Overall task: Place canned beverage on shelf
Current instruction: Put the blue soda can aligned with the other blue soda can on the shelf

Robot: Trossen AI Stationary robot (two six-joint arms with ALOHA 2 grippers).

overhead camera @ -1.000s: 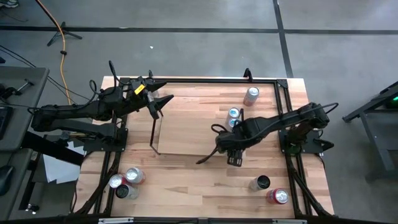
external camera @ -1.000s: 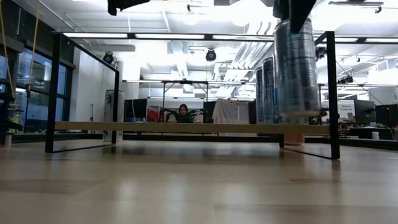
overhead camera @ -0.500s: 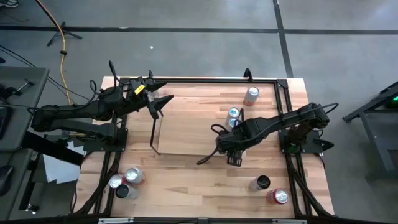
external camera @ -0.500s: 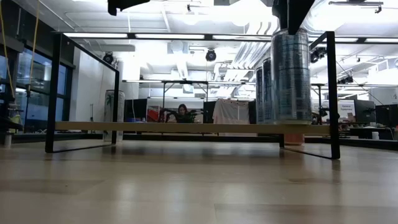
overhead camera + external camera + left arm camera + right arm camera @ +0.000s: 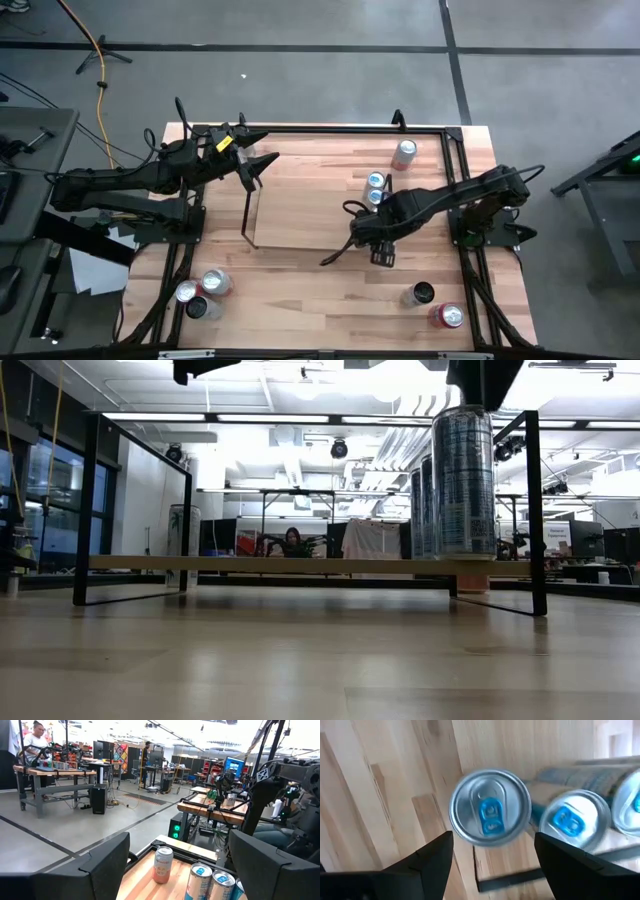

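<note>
A tall silver can with a blue tab (image 5: 490, 812) stands upright on the right end of the light-wood shelf (image 5: 300, 215), its base on the shelf board (image 5: 250, 564). My right gripper (image 5: 375, 245) hovers just above it, pointing down. It is open, with a finger on either side of the can's top and clear of it. In the low view the same can (image 5: 463, 480) has the gripper's dark body over its top. Two more blue-tabbed cans (image 5: 376, 182) stand behind it on the shelf. My left gripper (image 5: 258, 160) waits open and level at the far left.
A pinkish can (image 5: 404, 153) stands on the table at the far right. Three cans (image 5: 200, 290) sit near the front left and two (image 5: 435, 303) near the front right. Black rails (image 5: 330, 128) run along the table's edges. The shelf's wire end frame (image 5: 85, 510) rises at its left end.
The can below my right gripper hung slightly tilted over the shelf's right end. It has since settled upright on the board. My right gripper has let go and now shows just above the can's top.
</note>
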